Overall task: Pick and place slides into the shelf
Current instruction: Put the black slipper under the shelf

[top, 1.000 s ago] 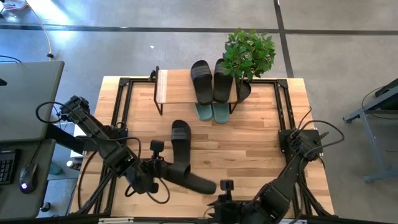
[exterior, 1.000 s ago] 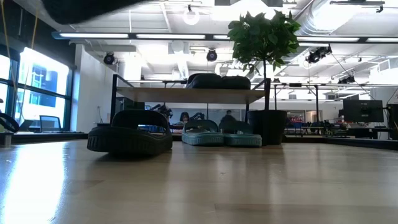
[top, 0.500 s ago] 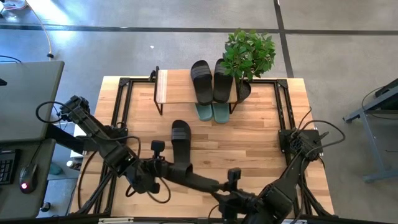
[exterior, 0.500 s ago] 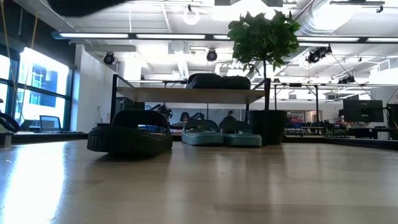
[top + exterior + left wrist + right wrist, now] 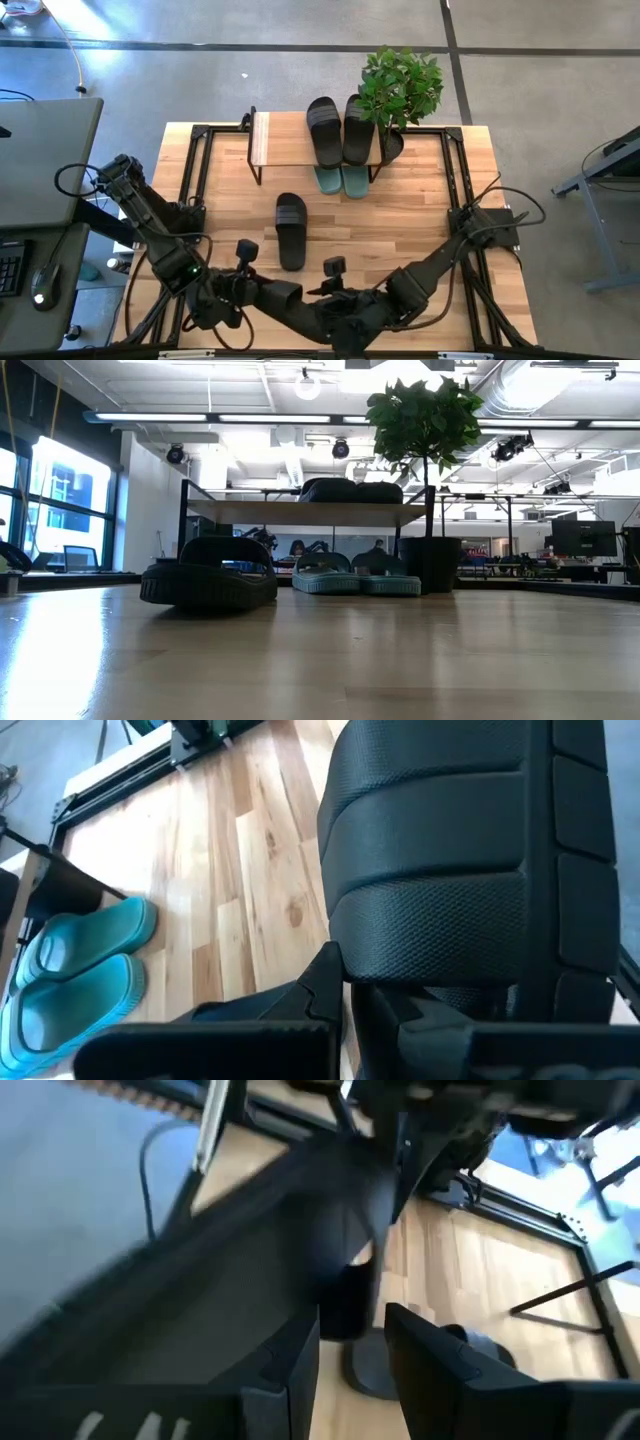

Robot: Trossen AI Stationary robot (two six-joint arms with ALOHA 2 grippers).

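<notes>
Crowding the near edge of the bench, the left hand and right hand meet over a dark shape, possibly a slide; grip of either cannot be told. One black slide lies mid-bench. Far side: the shelf carries a black pair on top, with the green pair beneath, beside a potted plant.

Robotics lab or open industrial workspace: grey concrete floor with dark seam lines, exposed ducts and strip lights on the ceiling, big windows at left, monitor far right, desk with mouse left of the wooden table
</notes>
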